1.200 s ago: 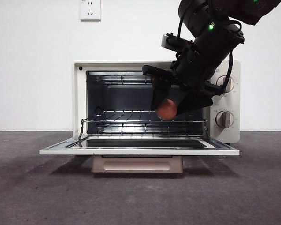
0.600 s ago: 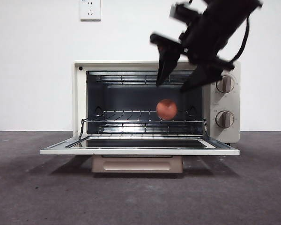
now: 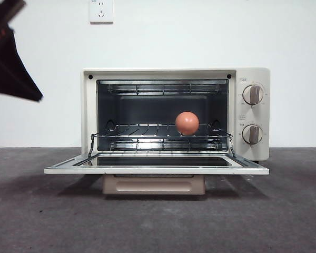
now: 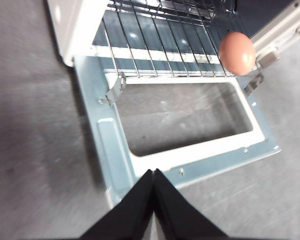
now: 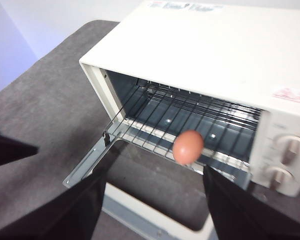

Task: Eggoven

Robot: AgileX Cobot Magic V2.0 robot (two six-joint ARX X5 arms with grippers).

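Now egg (image 3: 187, 123) free on oven (image 3: 160, 74) rack, long axis unclear; right gripper (image 5: 152, 200) agape; left gripper (image 4: 153, 172) closed

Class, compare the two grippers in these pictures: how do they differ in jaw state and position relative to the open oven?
The left gripper has its jaws pressed shut; the right gripper has its jaws spread wide. The left gripper hangs to the left of the open oven door; the right gripper sits higher, looking down at the egg on the rack. Both are black and hold nothing.

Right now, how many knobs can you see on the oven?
2. Both sit on the oven's panel to the right of its open door in the front view: the upper knob and the lower knob straight below it. None seem hidden.
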